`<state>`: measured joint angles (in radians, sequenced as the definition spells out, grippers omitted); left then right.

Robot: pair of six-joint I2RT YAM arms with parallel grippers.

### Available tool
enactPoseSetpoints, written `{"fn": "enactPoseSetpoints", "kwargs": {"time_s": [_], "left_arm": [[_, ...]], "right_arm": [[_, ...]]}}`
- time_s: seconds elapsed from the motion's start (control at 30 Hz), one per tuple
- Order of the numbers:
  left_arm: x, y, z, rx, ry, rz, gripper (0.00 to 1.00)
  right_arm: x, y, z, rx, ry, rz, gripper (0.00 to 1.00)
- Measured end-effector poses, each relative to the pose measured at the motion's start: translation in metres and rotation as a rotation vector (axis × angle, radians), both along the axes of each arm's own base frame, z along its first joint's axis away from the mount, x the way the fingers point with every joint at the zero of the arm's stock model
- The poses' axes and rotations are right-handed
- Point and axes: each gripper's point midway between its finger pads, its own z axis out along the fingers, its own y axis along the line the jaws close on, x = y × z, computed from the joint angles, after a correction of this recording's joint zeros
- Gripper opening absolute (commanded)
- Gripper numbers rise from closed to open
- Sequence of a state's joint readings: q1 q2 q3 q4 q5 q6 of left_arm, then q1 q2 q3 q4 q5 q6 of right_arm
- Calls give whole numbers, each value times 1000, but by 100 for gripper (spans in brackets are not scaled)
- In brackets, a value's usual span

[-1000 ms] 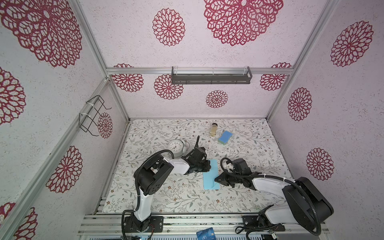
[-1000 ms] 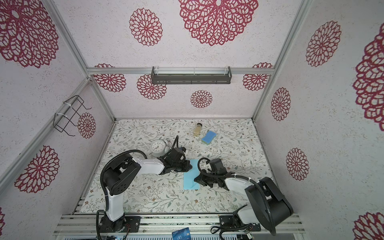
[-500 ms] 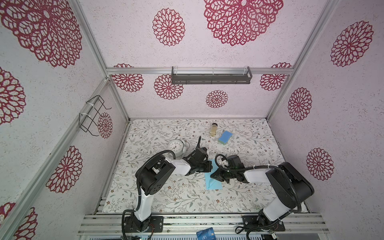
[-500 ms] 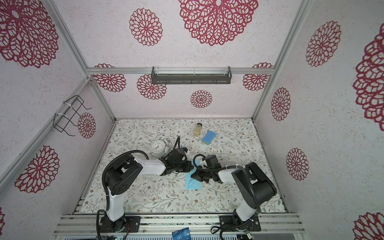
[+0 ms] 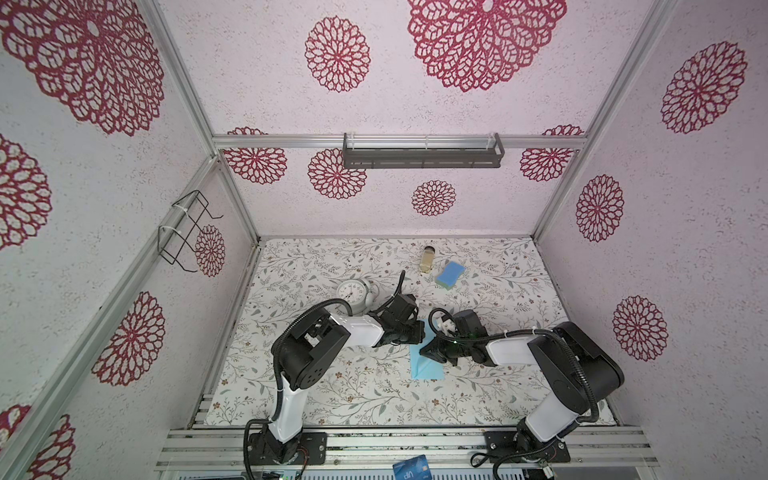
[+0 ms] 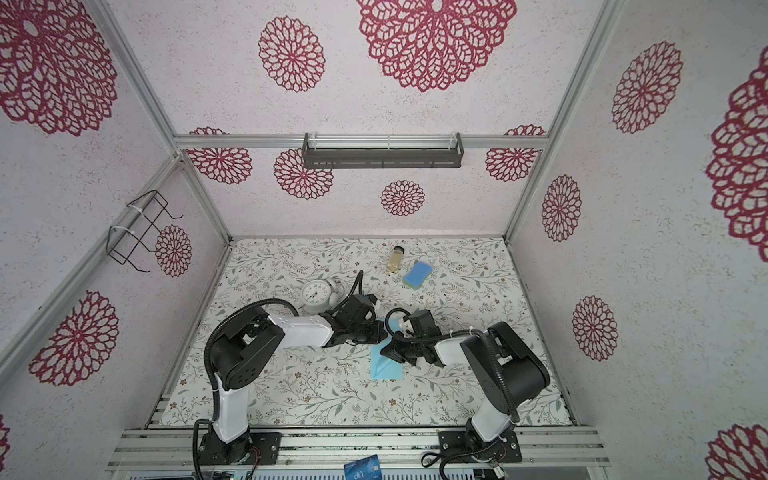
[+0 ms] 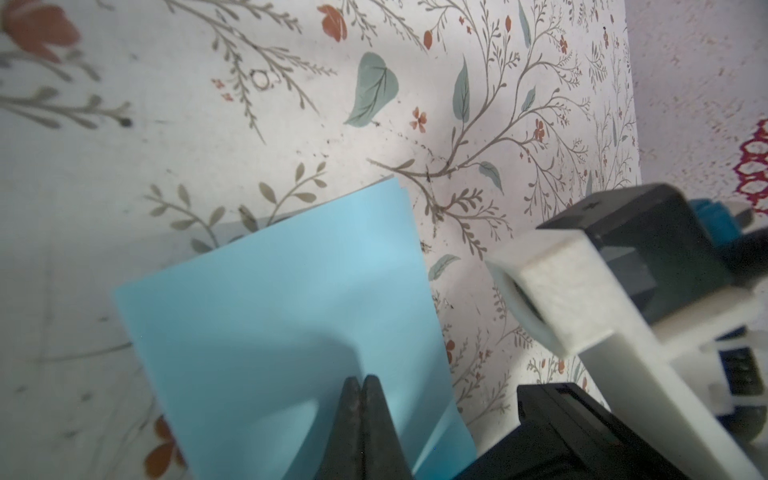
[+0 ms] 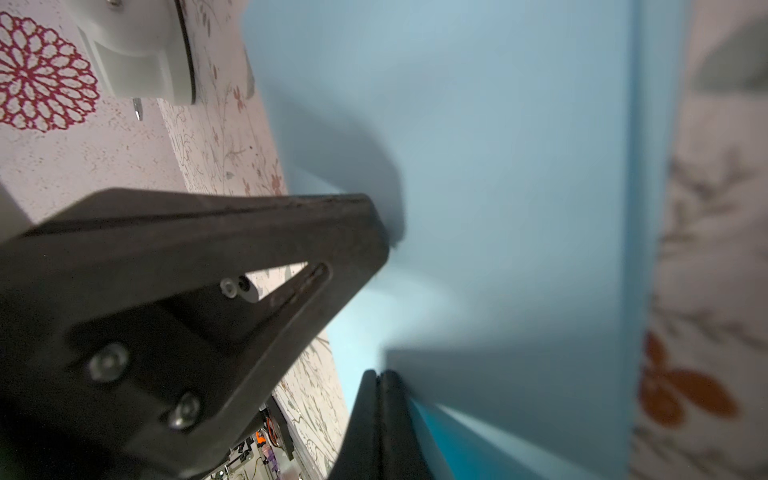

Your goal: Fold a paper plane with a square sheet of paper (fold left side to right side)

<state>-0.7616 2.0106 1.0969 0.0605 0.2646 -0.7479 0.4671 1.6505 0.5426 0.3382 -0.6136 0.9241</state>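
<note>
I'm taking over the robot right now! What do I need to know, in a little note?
Left gripper: shut, tips on the blue paper.
Right gripper: shut, tips at a raised flap of it; whether it pinches is unclear.
Paper: on the table, between both arms.
Done: folded over into a narrow layered strip.
Left: nose and wing folds; no plane shape yet.

Plain light blue square sheet of paper (image 5: pixel 428 372); white tabletop (image 5: pixel 353 390) printed with grey-green sprigs, small orange-red flowers; sponge (image 5: pixel 450 272) blue over green; white clock (image 5: pixel 351 291); pale walls (image 5: pixel 457 104) with crimson rosettes; dark blue card (image 5: pixel 411 471)
</note>
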Motion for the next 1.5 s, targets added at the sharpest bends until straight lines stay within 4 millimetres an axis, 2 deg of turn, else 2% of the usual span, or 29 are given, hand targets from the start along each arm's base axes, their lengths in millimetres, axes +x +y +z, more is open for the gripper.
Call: {"fn": "enactPoseSetpoints", "kwargs": {"time_s": [0.27, 0.63, 1.17, 1.27, 1.43, 1.5], "left_arm": [[11, 15, -1, 12, 5, 17, 0], [11, 15, -2, 14, -3, 10, 0], [10, 16, -3, -14, -24, 8, 0], [10, 16, -3, -16, -24, 7, 0], [10, 16, -2, -22, -23, 12, 0], [9, 16, -2, -31, -22, 17, 0]], "right_arm": [[0, 0, 0, 3, -5, 0, 0], [1, 1, 1, -2, -22, 22, 0], [12, 19, 6, 16, -49, 70, 0], [8, 17, 9, 18, -54, 70, 0], [-12, 2, 29, 9, -88, 53, 1], [-21, -7, 39, -2, -110, 41, 14]]}}
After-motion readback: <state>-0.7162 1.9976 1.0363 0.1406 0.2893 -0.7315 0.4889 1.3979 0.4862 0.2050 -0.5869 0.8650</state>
